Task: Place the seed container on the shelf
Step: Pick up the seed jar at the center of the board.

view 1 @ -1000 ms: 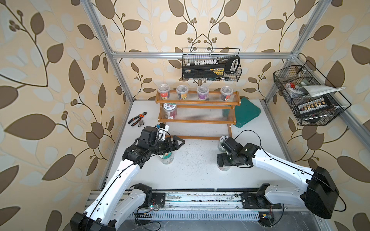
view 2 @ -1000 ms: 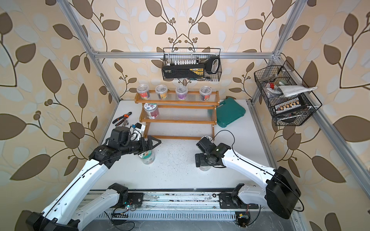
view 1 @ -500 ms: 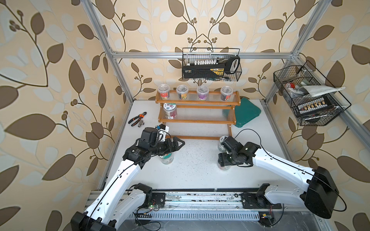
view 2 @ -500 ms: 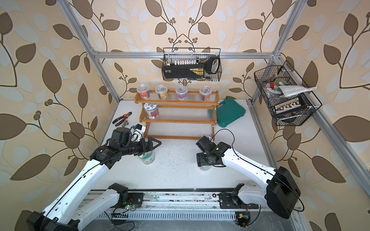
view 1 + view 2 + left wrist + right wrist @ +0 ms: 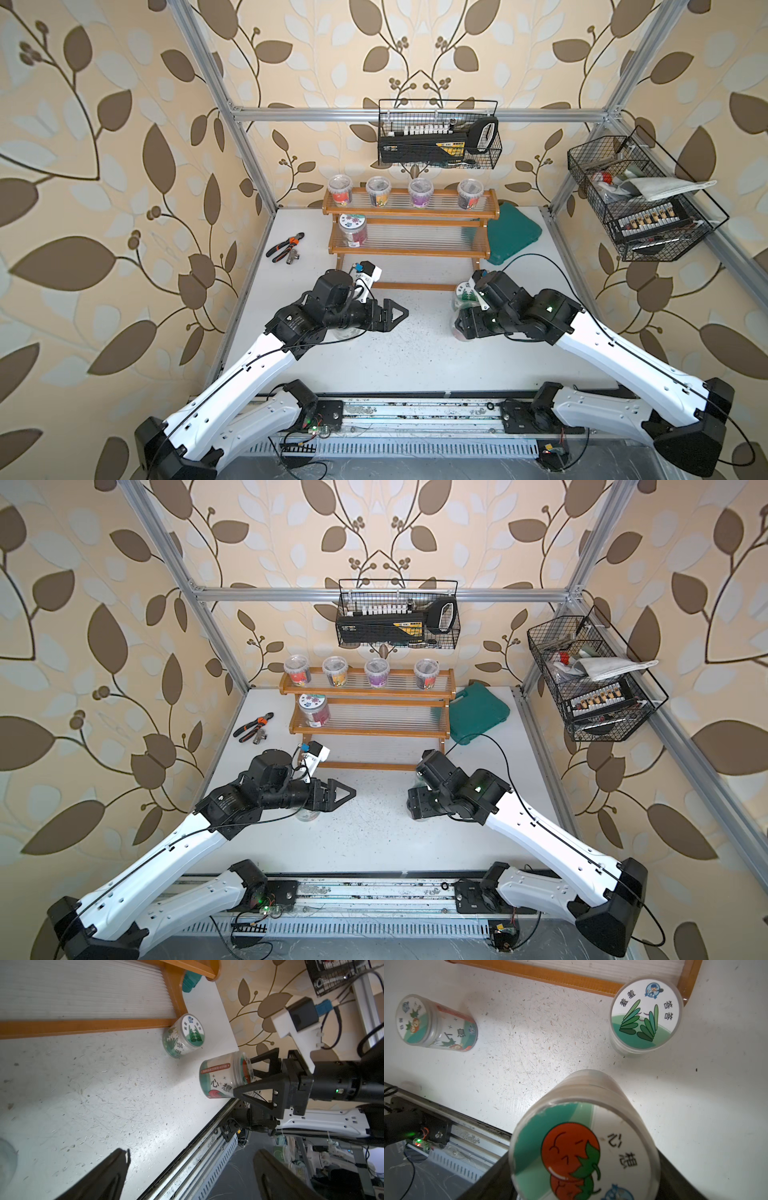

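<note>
A clear seed container with a tomato picture on its lid [image 5: 577, 1151] hangs above the table in front of the shelf, also seen from the left wrist [image 5: 222, 1078]. My right gripper [image 5: 583, 1167] [image 5: 243, 1075] [image 5: 459, 324] is shut on it at the lid, one dark finger on each side. The stepped wooden shelf [image 5: 409, 251] [image 5: 370, 731] stands behind, at the back of the table. My left gripper [image 5: 399, 316] [image 5: 347, 791] [image 5: 192, 1153] is open and holds nothing. It hovers over another seed jar [image 5: 436, 1024] [image 5: 347, 332] that its arm mostly hides.
A green-leaf-lidded jar [image 5: 463, 293] [image 5: 645, 1014] stands by the shelf's right foot, close to my right gripper. Several jars fill the top tier and one jar [image 5: 353, 230] stands on the middle tier. Pliers [image 5: 286, 245] lie left, a green case [image 5: 515, 232] right; wire baskets [image 5: 440, 141] [image 5: 640, 208] hang above.
My right gripper's jaws have closed in onto the tomato-lidded container. It has lifted well up, the left gripper has moved a little sideways, and the left gripper remains open.
</note>
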